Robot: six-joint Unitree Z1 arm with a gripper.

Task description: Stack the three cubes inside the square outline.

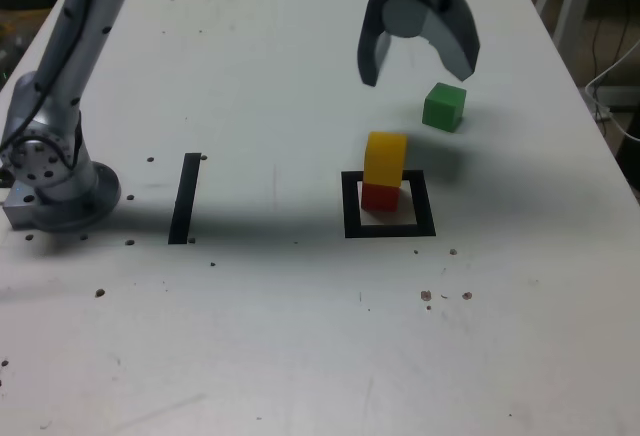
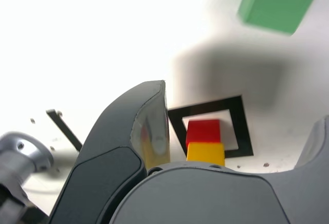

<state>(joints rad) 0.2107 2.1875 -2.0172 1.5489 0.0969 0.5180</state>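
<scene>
The gripper (image 1: 418,68) is hanging above the white table (image 1: 250,336) with its jaws spread apart, holding nothing. The yellow cube (image 1: 385,159) is sitting on the red cube (image 1: 379,196) inside the square outline (image 1: 388,205), while the green cube (image 1: 444,106) is lying outside it, nearby, on the exterior view's right.

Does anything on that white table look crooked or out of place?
Mostly tidy. The small matte yellow cube sits slightly askew on the matte red cube inside the thick black tape square outline. The matte green cube lies apart outside it. Dark specks dot the white table.
</scene>
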